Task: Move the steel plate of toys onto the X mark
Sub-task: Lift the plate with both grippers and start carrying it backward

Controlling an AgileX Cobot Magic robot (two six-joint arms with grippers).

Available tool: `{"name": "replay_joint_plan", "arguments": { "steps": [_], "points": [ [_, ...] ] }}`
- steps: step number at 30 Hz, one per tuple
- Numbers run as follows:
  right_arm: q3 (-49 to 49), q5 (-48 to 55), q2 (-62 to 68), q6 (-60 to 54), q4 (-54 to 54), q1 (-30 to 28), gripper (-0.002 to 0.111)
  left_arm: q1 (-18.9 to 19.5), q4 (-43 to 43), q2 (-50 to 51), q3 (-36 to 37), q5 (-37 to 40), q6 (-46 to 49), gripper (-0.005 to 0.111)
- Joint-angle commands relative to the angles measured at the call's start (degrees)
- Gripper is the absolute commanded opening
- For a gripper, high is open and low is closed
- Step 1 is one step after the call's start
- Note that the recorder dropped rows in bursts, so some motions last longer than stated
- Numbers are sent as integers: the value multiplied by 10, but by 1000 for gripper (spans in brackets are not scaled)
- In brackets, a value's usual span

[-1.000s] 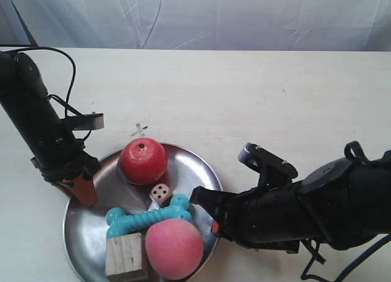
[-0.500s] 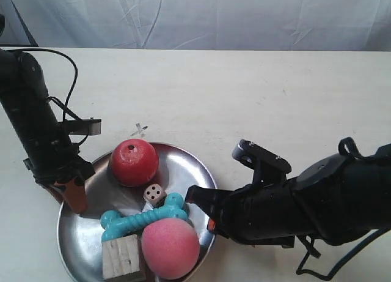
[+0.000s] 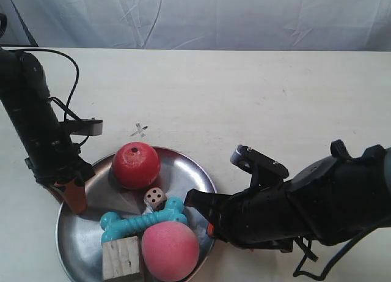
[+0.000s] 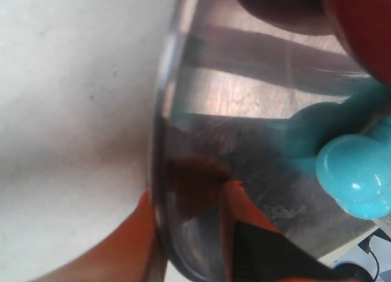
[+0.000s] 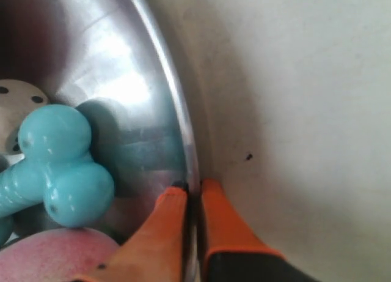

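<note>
The steel plate (image 3: pixel 183 172) sits near the front, its far rim just short of the X mark (image 3: pixel 140 131). It holds a red apple (image 3: pixel 135 165), white die (image 3: pixel 155 199), turquoise bone (image 3: pixel 142 219), pink peach (image 3: pixel 170 251) and wooden cube (image 3: pixel 122 258). My left gripper (image 3: pixel 74 199) pinches the plate's rim at the exterior view's left; in the left wrist view its orange fingers (image 4: pixel 140 233) straddle the rim (image 4: pixel 160 141). My right gripper (image 3: pixel 204 218) (image 5: pixel 194 187) is shut on the opposite rim (image 5: pixel 177 129), beside the bone (image 5: pixel 61 166) and peach (image 5: pixel 55 257).
Cream tabletop (image 3: pixel 256 92) stretches beyond the X mark to a white cloth backdrop (image 3: pixel 214 16). The left arm's black cable (image 3: pixel 67 62) loops over the table at the exterior view's left. The right arm's bulky black body (image 3: pixel 305 208) fills the front corner at the exterior view's right.
The plate, held by both grippers, has slid toward the exterior view's left and a little toward the front edge. The X mark now stands farther from the rim.
</note>
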Motion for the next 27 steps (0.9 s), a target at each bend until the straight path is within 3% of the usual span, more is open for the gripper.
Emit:
{"name": "replay_joint_plan", "arguments": {
  "steps": [1,27],
  "points": [
    [-27,81,-5,-3,8,6,-1,-25,-119,11,5,-68,22,0],
    [-27,114,23,-3,-9,6,-1,-25,-120,11,5,-95,23,0]
  ]
}}
